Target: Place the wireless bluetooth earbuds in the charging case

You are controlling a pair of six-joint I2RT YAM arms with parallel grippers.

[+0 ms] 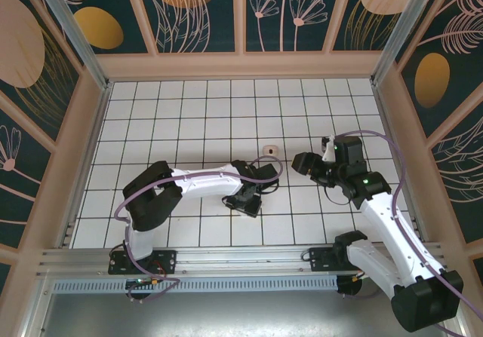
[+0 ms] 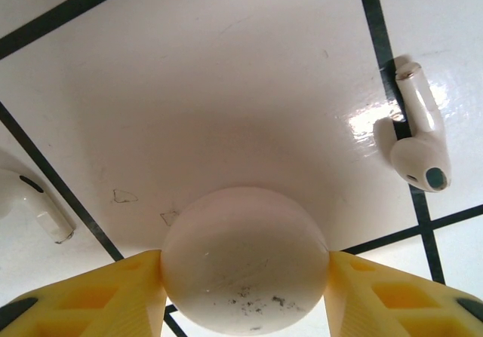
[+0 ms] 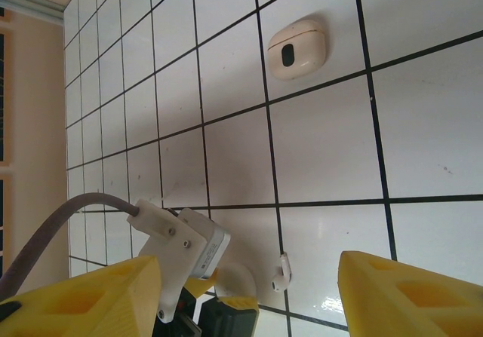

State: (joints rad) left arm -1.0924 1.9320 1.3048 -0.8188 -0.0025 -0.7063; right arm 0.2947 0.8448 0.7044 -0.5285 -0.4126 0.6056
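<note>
— At the near side of the white tiled table, just ahead of the arm bases, what does the left gripper have?

— A round pale disc, the only one there. The yellow fingers are partly closed. One presses against each side of the disc, so it is pinched between them (whether it is lifted off the tile I cannot tell). A few dark specks mark the disc's face near the camera.

— And the earbuds?

— Two, both lying loose on the tiles near the disc, touching neither it nor the fingers. One lies across a black grid line to one side of the gripper. Its stem points toward the top of the left wrist view and its bulb has a dark oval on it. The second earbud lies on the other side, beyond a slanting grid line, and is partly cut off by the picture's edge.

— Farther out, the right gripper?

— Spread wide and held above the tiles, with nothing between its yellow fingers. Its wrist view takes in the left gripper, the disc and one earbud below.

— Where is the charging case?

— Farther still, toward the middle of the table. There is one case, lid shut, flat on a tile close to a corner of the grid, with its dark oval mark facing up. It is well apart from both earbuds and neither gripper touches it. In the top view it lies between the two grippers and a little beyond them.
</note>
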